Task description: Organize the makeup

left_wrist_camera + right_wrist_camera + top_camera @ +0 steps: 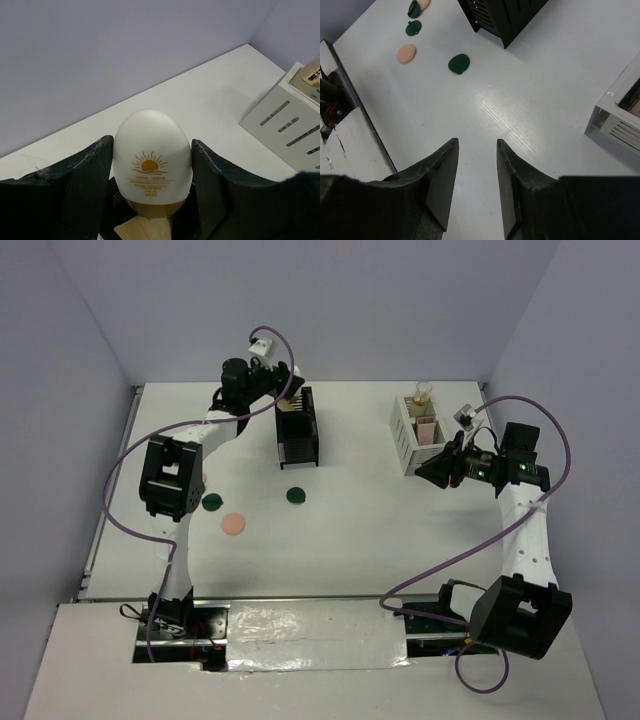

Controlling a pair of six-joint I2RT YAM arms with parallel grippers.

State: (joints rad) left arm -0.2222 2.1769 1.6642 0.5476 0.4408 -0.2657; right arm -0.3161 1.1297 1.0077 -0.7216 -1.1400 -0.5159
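Note:
My left gripper (290, 392) is over the back end of the black slotted organizer (297, 428), shut on a white-gold oval compact (152, 162) with a sun print. The compact stands upright between the fingers (85, 190), and a beige palette (145, 230) sits in the slots below it. My right gripper (476, 150) is open and empty above the bare table, just in front of the white grid-sided organizer (415, 435). That organizer holds a gold-capped beige bottle (423, 393). A dark green round compact (295, 495), a second dark green disc (212, 502) and a peach puff (233, 524) lie on the table.
The white organizer also shows in the left wrist view (285, 117) and in the right wrist view (620, 120). The right wrist view shows the green compact (459, 63), the puff (406, 53) and the black organizer (505, 15). Grey walls enclose the table.

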